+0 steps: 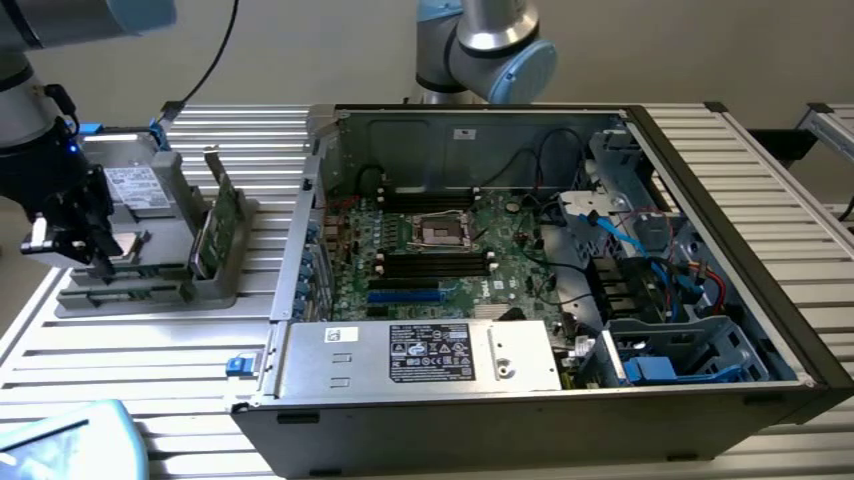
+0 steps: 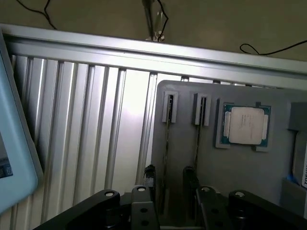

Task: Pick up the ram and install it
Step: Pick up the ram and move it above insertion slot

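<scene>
The ram (image 2: 166,143) is stood on edge in the slot nearest the edge of the grey holder (image 2: 240,177), directly between the spread fingers (image 2: 149,176) of the gripper (image 2: 169,179), which is open, with a gap on each side. The ram is seen as a thin dark strip; its colour and chips cannot be told. A second stick (image 2: 198,139) is slotted beside it. The arm (image 1: 24,105) is pointed down over the holder, at the exterior view's left of the open computer case (image 1: 534,250).
</scene>
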Robot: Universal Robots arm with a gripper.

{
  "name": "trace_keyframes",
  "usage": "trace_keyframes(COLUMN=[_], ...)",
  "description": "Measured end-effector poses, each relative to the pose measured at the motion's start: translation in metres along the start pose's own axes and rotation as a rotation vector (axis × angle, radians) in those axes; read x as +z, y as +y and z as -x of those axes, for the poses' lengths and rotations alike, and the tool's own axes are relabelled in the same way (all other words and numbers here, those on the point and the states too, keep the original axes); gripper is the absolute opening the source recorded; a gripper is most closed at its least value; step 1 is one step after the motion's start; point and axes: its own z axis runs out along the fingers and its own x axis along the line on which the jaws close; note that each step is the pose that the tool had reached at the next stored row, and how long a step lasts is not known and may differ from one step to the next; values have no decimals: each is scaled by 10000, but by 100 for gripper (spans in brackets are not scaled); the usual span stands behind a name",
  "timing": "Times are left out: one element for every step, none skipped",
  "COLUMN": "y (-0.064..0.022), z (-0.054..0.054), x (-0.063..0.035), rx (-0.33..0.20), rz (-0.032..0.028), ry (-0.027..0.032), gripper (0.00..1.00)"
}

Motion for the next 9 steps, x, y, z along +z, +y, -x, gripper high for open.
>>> trace_keyframes(y=[0, 0, 0, 0, 0, 0, 0, 0, -1], z=[-4, -9, -12, -16, -20, -23, -25, -27, -28], x=[18, 37, 55, 74, 92, 110, 128, 147, 165], rx=[-22, -44, -66, -89, -113, -134, -156, -174, -192], rz=[-1, -2, -2, -1, -3, -4, -3, -5, -6], ry=[0, 1, 1, 2, 3, 3, 4, 4, 4], gripper=[37, 37, 37, 37, 37, 37, 37, 37, 37])
